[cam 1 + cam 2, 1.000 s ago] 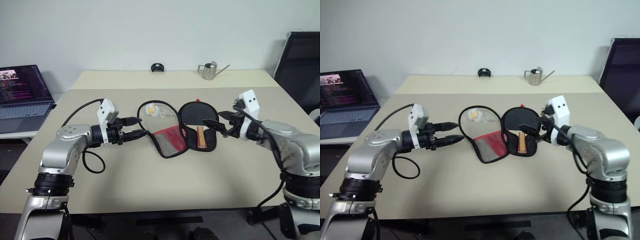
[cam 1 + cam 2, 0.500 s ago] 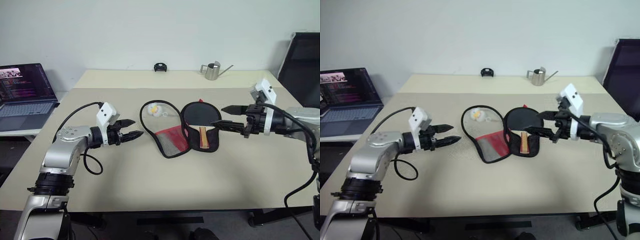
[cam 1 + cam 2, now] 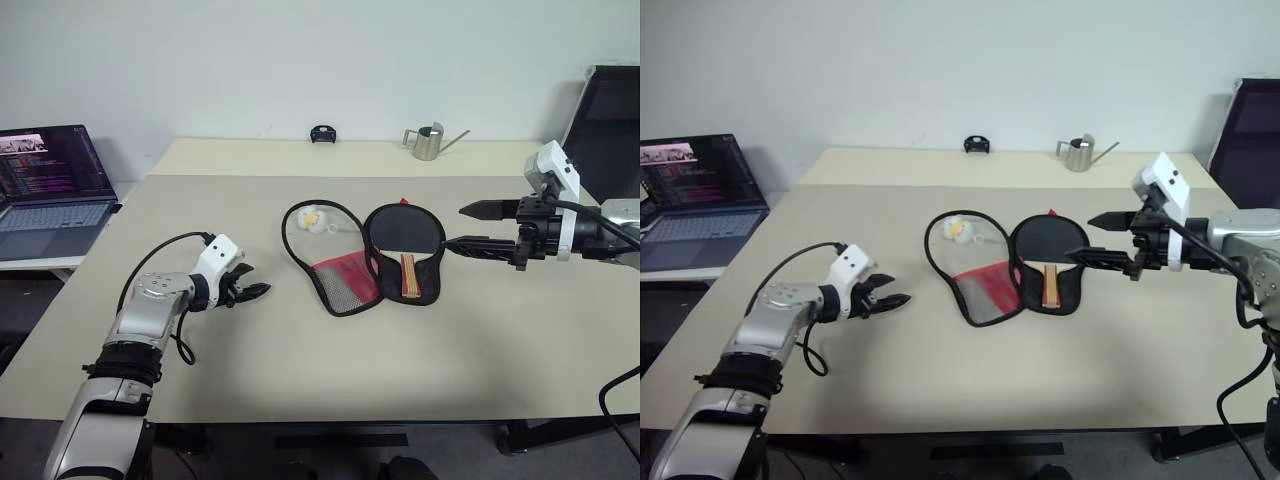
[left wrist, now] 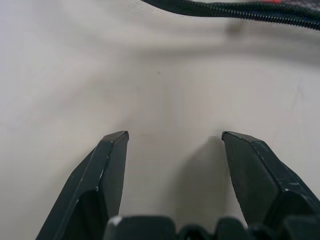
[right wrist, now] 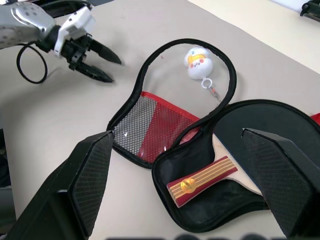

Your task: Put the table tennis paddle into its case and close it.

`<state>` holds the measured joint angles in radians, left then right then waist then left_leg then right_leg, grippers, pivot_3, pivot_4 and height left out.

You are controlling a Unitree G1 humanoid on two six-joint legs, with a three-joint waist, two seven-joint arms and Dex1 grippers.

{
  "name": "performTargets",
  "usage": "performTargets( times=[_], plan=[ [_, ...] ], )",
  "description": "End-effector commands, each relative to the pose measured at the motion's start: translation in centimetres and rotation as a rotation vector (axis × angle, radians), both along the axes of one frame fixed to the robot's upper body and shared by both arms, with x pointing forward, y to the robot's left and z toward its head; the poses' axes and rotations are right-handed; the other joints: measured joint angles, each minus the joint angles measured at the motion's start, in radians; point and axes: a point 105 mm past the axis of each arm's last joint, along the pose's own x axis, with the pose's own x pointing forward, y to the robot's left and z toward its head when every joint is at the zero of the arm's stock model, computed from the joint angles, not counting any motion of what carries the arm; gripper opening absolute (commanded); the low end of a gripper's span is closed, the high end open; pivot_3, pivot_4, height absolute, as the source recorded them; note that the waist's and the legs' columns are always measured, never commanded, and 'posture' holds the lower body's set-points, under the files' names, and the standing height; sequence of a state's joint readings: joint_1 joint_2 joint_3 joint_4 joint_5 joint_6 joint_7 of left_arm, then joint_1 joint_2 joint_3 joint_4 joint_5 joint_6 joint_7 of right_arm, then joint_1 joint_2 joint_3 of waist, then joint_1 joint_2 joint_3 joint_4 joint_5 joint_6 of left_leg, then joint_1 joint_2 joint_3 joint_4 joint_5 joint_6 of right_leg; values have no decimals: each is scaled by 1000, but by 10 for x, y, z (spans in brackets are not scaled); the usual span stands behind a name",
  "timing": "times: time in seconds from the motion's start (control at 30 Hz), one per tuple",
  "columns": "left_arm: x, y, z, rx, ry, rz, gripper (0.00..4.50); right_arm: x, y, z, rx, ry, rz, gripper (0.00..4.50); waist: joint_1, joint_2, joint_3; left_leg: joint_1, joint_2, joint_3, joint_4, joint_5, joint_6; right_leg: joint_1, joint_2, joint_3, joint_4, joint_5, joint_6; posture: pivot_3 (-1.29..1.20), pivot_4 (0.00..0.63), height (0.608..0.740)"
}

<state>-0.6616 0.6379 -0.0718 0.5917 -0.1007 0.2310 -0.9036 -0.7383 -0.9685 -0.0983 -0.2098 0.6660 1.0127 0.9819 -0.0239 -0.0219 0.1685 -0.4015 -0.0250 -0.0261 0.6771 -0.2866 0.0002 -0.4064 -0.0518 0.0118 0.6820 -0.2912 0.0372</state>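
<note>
Since a second ago your left gripper (image 3: 252, 291) has dropped low to the table (image 3: 300, 370) and drawn back toward the left of the frame, away from the case (image 3: 362, 260); your right gripper (image 3: 468, 226) has lifted and pulled off to the right. Both sets of fingers stand apart and hold nothing.

The table tennis paddle (image 5: 235, 150) already lies in the right half of the open case, blade toward the upper frame, striped handle toward you. What is left, as I judge it, is folding the left flap (image 3: 322, 258), with its red mesh panel, over the paddle and running the zip.

Take the flap by its outer rim with your left gripper and swing it rightward, while the right one steadies the far half so the case does not slide. Check that the handle sits wholly inside the rim first.

Mind the small white charm (image 5: 198, 62) lying inside the flap's loop; it could catch in the zip. The laptop (image 3: 50, 180), metal watering can (image 3: 425, 142) and small black object (image 3: 321, 134) stand well apart.
</note>
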Motion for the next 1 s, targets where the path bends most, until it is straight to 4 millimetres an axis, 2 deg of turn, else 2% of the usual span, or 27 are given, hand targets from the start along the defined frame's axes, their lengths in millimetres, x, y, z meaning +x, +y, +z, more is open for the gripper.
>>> performTargets(
  times=[0.03, 0.37, 0.57, 1.0],
  plan=[
    [14, -9, 10, -19, -65, 12, 3263, -2, -3, 12, -6, -60, -2, 4460, 2, 0, 0, 0, 0, 0, 0, 0, 0, 0, 0, 0, 0, 0, 0, 0, 150, 740],
    [34, -43, 4, -114, -64, 1, 3263, -1, -3, 10, -3, -58, -14, 4460, 19, -1, 0, 0, -1, 0, 1, 0, 0, 0, 0, 0, 0, 0, 0, 0, 150, 740],
    [39, -72, 3, -144, -54, -57, 3263, 1, -3, 10, 1, -63, -28, 4460, 34, -1, -1, 0, -1, 0, 1, 0, 0, 0, -1, -1, 0, 0, 0, 0, 150, 740],
    [51, -140, 54, -168, -158, -250, 3263, -4, -13, 12, 8, -78, -86, 4460, 38, -3, 1, -2, -2, 0, 2, 0, 0, 0, -1, -1, 0, 0, 1, 0, 150, 740]
  ],
)
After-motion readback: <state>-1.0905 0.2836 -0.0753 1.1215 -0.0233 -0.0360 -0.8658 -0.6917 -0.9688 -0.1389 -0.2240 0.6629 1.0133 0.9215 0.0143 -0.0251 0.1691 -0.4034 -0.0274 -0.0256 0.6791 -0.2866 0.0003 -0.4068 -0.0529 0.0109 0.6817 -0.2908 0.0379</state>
